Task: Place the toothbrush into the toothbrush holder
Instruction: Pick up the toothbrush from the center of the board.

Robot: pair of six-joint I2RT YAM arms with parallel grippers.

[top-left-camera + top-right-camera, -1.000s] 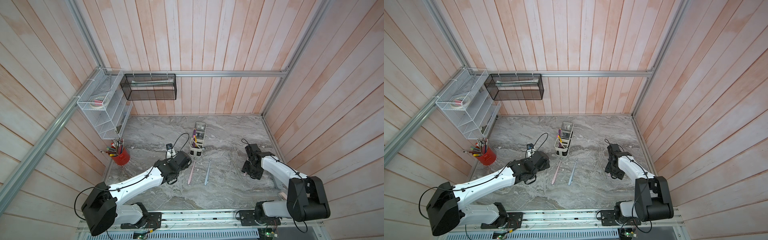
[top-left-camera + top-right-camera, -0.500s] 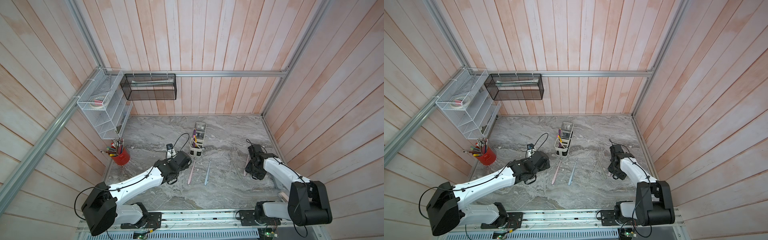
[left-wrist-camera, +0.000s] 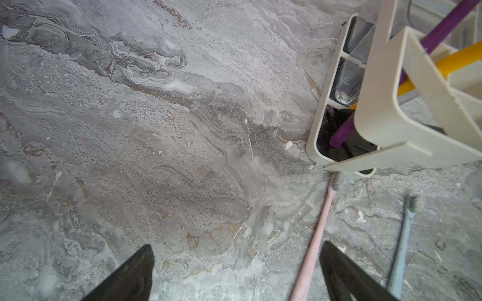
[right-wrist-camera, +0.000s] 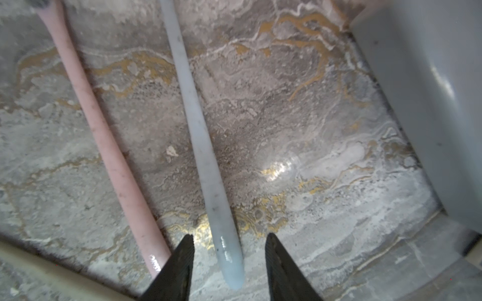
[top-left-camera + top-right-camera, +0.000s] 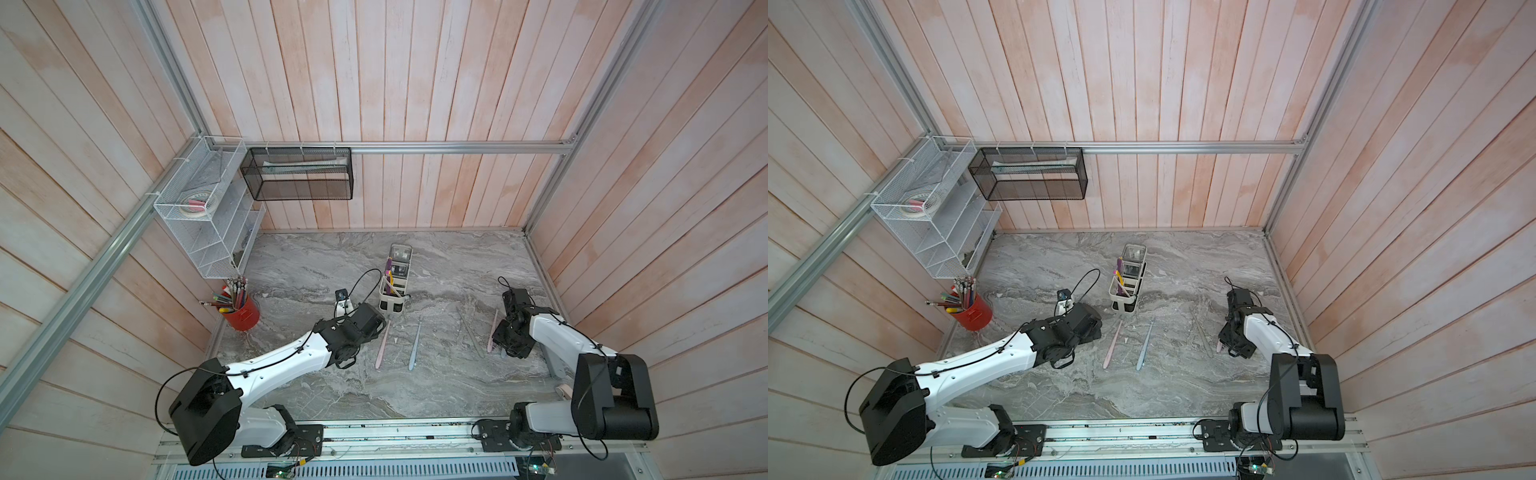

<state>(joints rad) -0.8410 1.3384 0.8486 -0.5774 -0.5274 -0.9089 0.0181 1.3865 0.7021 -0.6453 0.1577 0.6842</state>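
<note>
Grey marble-patterned tabletop [image 5: 332, 257]; on it the cream-white oblong plastic toothbrush holder [image 5: 390, 306] stands upright, and just beside it we note the left gripper [image 3: 237, 247], jaws spread wide and holding nothing. Well apart from the holder, the right gripper [image 4: 230, 236] sits low, jaws part-open astride the butt end of the pale translucent-white toothbrush [image 4: 200, 135] lying flat, with gaps on both sides and nothing gripped. We judge the pick-up in hand; next, close squarely on the handle, lift, carry to the holder and stand it in a free compartment.

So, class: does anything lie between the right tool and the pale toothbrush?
Nothing visible. The right tool straddles the handle end of the pale toothbrush, bare marble on both sides; the pink toothbrush lies just outside the gap.
</note>
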